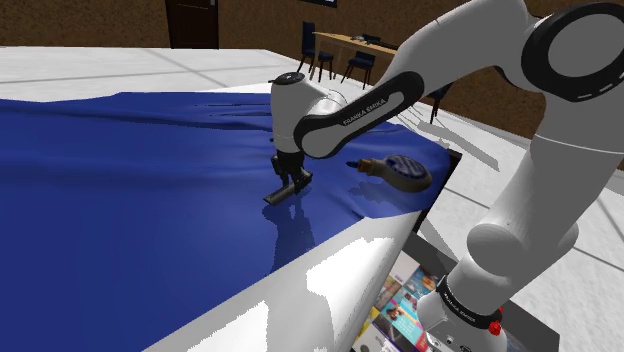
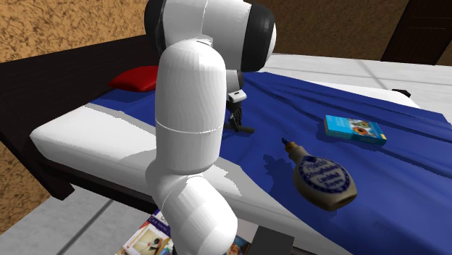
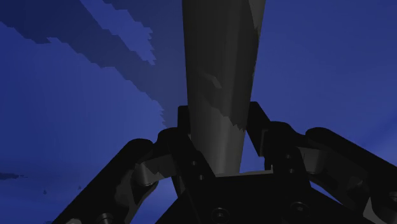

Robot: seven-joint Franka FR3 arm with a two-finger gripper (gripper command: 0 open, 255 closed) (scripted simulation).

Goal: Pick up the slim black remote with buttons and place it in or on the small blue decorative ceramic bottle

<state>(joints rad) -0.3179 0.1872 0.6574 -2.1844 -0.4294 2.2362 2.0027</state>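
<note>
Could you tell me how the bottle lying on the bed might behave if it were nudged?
The bottle lies on its side, broad face up, so it probably would not roll far, though it might pivot about its narrow neck. The soft, wrinkled blue bedcover would likely damp sliding. Its surface looks rumpled, so things set on it would be less likely to slip.

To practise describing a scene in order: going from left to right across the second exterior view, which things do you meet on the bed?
A red cushion → the gripper shut on the black remote → the blue-faced bottle lying flat on the blue cover → the blue book.
</note>
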